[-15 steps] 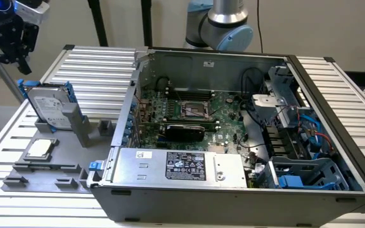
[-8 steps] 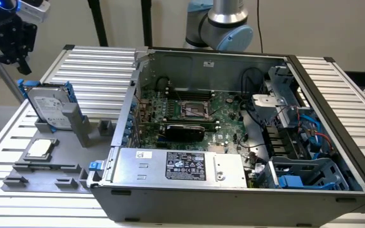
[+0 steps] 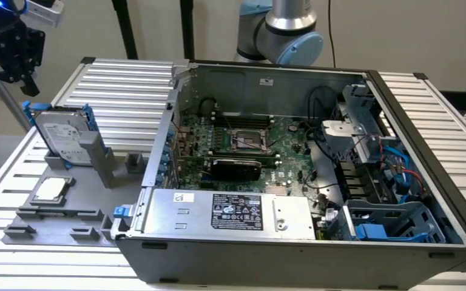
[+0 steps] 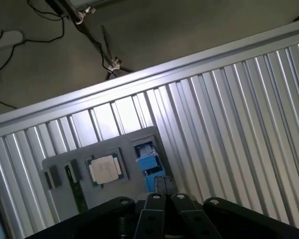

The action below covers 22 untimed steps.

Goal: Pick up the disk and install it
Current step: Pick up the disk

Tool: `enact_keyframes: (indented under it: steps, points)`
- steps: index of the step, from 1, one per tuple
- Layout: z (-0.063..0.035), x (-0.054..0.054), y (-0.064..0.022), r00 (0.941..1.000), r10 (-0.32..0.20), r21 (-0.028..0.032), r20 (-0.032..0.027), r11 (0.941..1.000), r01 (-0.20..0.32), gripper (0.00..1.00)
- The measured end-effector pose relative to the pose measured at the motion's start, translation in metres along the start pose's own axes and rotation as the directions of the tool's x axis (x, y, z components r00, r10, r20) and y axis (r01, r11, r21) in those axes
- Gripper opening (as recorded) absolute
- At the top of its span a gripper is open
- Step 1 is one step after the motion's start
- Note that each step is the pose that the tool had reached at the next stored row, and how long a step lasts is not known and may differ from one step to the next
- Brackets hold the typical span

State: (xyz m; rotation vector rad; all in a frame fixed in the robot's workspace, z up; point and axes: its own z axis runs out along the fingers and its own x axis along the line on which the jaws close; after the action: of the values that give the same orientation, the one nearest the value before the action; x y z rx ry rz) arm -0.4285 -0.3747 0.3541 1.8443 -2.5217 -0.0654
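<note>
we hold our fingers point(image 4: 162, 188) pressed together above the disk point(image 3: 61, 136), which stands on edge in its holder point(image 3: 97, 159), nearly below them.

Ribbed metal table point(image 3: 119, 79) carries 1 grey fixture point(image 3: 55, 227) and 1 open computer case point(image 3: 298, 262).

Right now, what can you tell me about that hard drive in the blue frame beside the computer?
The disk is a flat silver-grey metal slab with a white printed label, clipped in a bright blue plastic frame along both long edges. It stands on edge, leaning slightly, slotted into a grey holder on the ribbed table, to the exterior view's left of the open computer case. Only the holder touches it.
</note>
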Motion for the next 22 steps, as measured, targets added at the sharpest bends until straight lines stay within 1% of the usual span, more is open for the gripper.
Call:
enact_keyframes:
  steps: [7, 10, 13, 16, 18, 20, 22]
  points:
    - [0.0006, 0.0053, -0.0041, 0.9995, -0.031, -0.0001, -0.0012, 0.9995, 0.031, 0.0]
    - [0.001, 0.005, -0.0055, 0.9983, -0.058, 0.0002, -0.0022, 0.9983, 0.058, 0.0]
    - [0.0018, 0.0047, -0.0065, 0.9956, -0.093, 0.0005, -0.0036, 0.9956, 0.094, 0.0]
    - [0.0028, 0.0045, -0.0073, 0.9915, -0.13, 0.0009, -0.0052, 0.9915, 0.13, 0.0]
    - [0.0038, 0.0044, -0.0077, 0.9874, -0.158, 0.001, -0.0072, 0.9875, 0.158, 0.0]
    - [0.0047, 0.0044, -0.0078, 0.9817, -0.19, 0.0019, -0.0099, 0.9818, 0.19, 0.0]
    - [0.005, 0.0044, -0.0077, 0.9748, -0.223, 0.003, -0.0118, 0.9749, 0.223, 0.0]
